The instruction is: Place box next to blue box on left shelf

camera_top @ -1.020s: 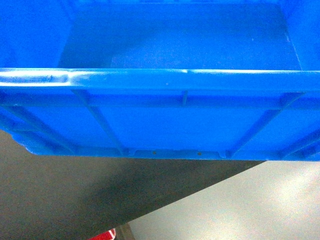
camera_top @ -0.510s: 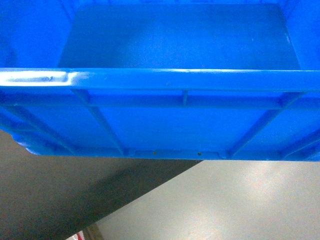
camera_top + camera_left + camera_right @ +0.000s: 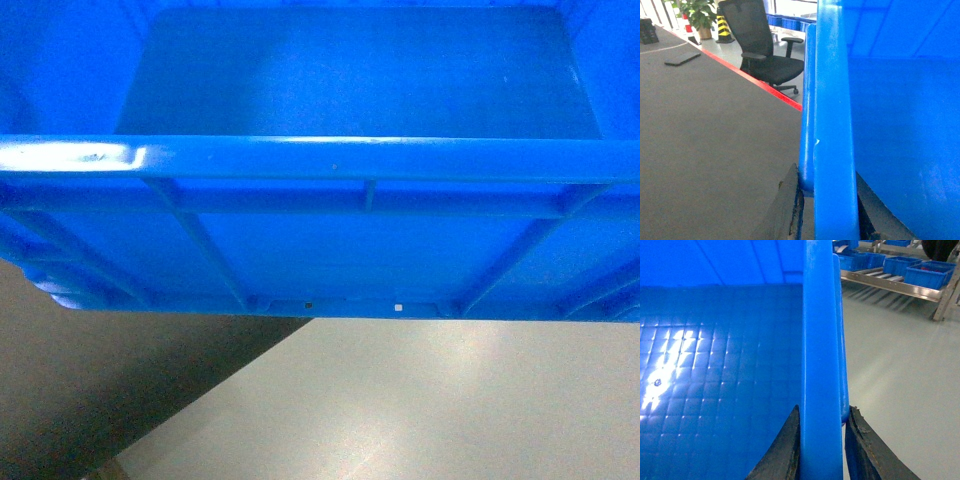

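Below me I see a pale grey floor (image 3: 420, 400) meeting a dark grey mat (image 3: 110, 390) along a diagonal edge. From the left wrist, the mat runs back to a red border strip (image 3: 755, 82), with a black office chair (image 3: 765, 55) and a potted plant (image 3: 697, 15) beyond it, and a flat black object (image 3: 682, 58) lying on the mat. From the right wrist, a far metal rack (image 3: 890, 282) carries small blue bins (image 3: 927, 272).

Filling the upper two-thirds of the head view: large bright-blue ribbed plastic crate (image 3: 340, 240), blocking everything ahead. Below it, open pale grey floor (image 3: 420, 400) and dark carpet (image 3: 90, 380). Off left, black office chair (image 3: 762, 47) beyond a red floor line (image 3: 755, 82). Off right, grey metal rack (image 3: 890, 282) loaded with small blue bins (image 3: 927, 272), well apart across bare floor.
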Controlling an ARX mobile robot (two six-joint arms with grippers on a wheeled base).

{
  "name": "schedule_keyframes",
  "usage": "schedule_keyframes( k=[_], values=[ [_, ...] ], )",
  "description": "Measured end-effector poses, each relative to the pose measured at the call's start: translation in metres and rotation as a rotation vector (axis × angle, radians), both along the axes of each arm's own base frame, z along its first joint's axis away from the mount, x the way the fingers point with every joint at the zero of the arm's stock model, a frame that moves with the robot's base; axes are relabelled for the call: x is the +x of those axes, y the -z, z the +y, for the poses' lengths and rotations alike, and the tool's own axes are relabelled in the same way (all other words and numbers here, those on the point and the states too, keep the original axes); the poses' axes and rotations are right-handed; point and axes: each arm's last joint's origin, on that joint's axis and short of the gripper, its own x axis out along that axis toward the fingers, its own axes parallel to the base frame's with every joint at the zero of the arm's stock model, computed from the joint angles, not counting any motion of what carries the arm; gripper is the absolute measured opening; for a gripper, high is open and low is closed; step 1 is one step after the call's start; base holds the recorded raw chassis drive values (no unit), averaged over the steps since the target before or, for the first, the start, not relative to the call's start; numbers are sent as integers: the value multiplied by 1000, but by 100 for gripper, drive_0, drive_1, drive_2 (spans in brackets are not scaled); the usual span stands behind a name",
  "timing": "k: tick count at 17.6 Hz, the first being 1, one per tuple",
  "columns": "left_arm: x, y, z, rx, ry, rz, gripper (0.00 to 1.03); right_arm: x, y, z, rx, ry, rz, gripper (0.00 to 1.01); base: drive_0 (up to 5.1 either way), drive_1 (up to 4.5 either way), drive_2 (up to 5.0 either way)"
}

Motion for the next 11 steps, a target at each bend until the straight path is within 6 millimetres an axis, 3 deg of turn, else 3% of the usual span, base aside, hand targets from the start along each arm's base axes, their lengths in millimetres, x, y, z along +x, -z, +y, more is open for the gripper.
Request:
schedule_keyframes(
  k=[11],
  values=[
    [0, 0, 0, 0, 0, 1, 16, 0, 0, 0, 0, 0, 0, 18, -147, -147, -147]
  ],
)
